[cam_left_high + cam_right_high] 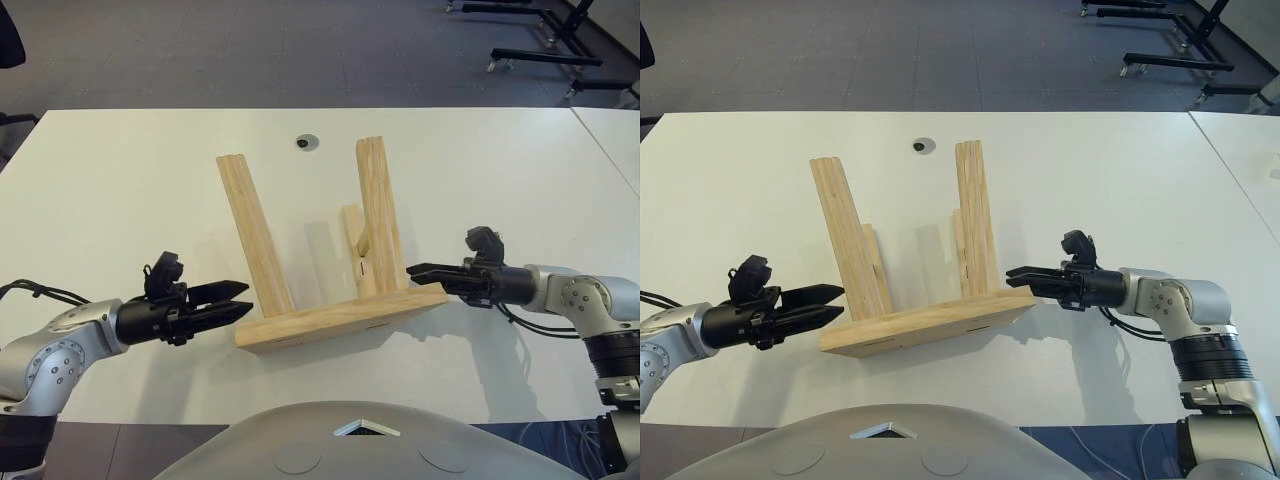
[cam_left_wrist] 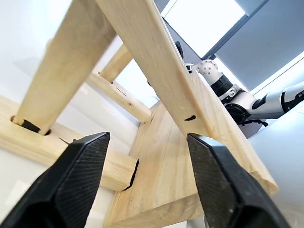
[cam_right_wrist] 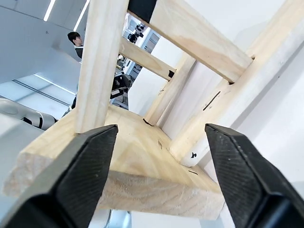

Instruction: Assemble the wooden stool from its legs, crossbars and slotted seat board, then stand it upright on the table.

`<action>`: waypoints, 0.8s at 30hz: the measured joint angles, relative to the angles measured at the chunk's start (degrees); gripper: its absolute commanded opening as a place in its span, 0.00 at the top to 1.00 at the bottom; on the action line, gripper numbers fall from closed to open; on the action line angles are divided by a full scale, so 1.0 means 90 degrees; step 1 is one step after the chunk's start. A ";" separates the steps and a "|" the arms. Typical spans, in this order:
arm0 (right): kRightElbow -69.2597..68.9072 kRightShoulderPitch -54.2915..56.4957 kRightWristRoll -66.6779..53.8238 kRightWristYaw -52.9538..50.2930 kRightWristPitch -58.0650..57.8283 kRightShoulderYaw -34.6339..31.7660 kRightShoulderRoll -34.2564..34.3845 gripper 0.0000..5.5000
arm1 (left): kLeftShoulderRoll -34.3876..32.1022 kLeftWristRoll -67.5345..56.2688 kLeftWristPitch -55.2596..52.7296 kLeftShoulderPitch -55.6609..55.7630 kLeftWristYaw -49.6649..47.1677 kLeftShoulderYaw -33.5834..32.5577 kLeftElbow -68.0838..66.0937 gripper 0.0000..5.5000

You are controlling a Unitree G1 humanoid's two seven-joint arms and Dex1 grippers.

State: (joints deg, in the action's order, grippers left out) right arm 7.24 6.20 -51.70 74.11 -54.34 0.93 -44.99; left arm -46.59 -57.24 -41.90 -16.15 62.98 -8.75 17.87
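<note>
The wooden stool lies on its side on the white table (image 1: 120, 190). Its seat board (image 1: 340, 317) stands on its long edge and its legs (image 1: 255, 235) (image 1: 380, 210) point to the back, joined by short crossbars (image 1: 362, 250). My left gripper (image 1: 245, 298) is open at the board's left end, level with the base of the left leg. My right gripper (image 1: 410, 270) is open at the board's right end. In the left wrist view the fingers (image 2: 80, 180) spread wide with the board's end (image 2: 161, 180) between them. The right wrist view has the right fingers (image 3: 237, 175) spread around the other end (image 3: 142, 180).
A small round grommet (image 1: 307, 142) sits in the table behind the stool. Bare tabletop stretches to the left, right and back. Black metal stands (image 1: 545, 50) are on the floor beyond the far right corner. A second table (image 1: 615, 130) adjoins on the right.
</note>
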 measured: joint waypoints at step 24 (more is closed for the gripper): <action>-0.2194 -0.0994 0.3528 -0.0871 0.4239 0.0034 -0.0701 0.21 | -0.0519 0.4341 0.3493 -0.1869 0.0352 -0.0220 -0.0046 0.32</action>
State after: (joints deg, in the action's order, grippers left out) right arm -12.51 -2.74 -19.94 66.27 -16.19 1.23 -51.30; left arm -51.26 -18.18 -10.46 -32.97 66.14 -10.74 17.45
